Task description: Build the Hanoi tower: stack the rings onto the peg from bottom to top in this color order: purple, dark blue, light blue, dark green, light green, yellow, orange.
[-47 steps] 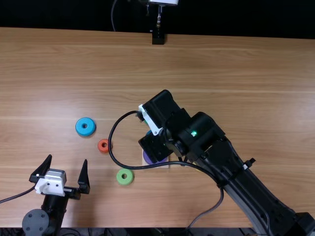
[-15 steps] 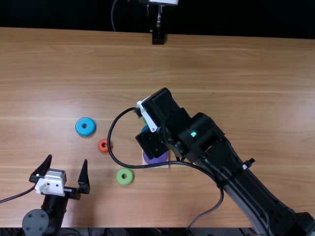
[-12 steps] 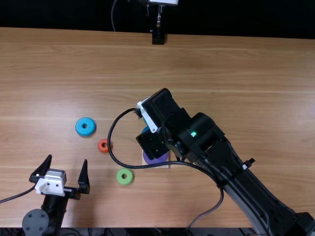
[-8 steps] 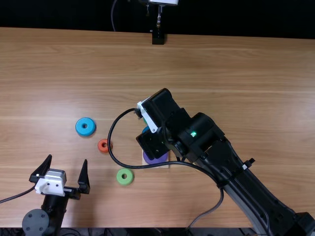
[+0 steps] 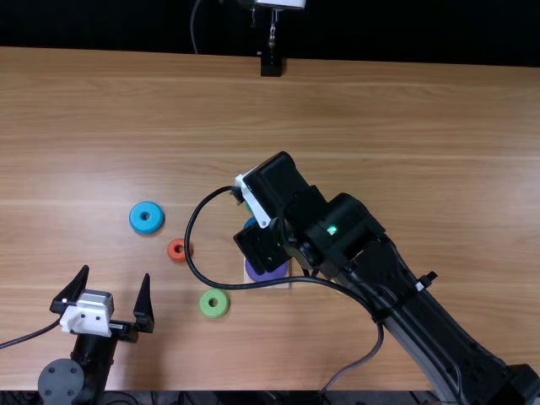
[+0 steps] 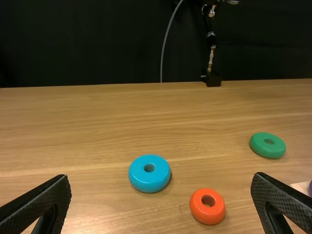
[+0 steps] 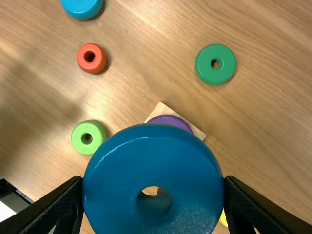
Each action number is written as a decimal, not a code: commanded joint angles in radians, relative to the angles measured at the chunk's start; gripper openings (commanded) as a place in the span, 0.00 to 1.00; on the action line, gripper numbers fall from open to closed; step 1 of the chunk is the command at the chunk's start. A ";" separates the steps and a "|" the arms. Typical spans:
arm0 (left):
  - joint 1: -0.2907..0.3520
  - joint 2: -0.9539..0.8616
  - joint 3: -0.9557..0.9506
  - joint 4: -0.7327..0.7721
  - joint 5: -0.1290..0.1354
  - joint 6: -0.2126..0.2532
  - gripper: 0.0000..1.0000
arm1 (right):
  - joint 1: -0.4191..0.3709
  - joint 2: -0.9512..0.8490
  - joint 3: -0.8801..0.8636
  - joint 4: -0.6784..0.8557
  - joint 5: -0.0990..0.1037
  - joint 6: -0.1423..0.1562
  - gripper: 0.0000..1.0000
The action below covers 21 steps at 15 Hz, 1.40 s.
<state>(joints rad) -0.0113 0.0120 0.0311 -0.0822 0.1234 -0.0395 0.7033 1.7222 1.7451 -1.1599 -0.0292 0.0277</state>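
Blue, dark and glossy, one thick ring (image 7: 151, 158) is clamped in the right gripper (image 5: 255, 201), near one purple ring (image 7: 168, 119) on its flat wooden base (image 7: 162, 108). We count four more round, holed rings, spread on the grained desk (image 5: 380, 126): light blue (image 5: 137, 221), orange (image 7: 84, 57), light green (image 7: 87, 126), dark green (image 7: 214, 75). We glimpse one yellow edge (image 7: 223, 218). The left gripper (image 5: 116, 272) has its fingers apart.

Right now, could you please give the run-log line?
right gripper: holds dark blue ring | left gripper: open, empty | purple ring: on base | on table: light blue, dark green, light green, orange, yellow (partly hidden)
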 commanded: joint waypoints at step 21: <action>0.010 -0.012 -0.031 -0.002 0.009 0.008 1.00 | -0.019 0.004 -0.061 0.001 0.167 0.004 1.00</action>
<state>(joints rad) -0.0113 0.0116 0.0311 -0.0822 0.1234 -0.0399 0.6930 1.7222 1.7069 -1.1599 0.1017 0.0284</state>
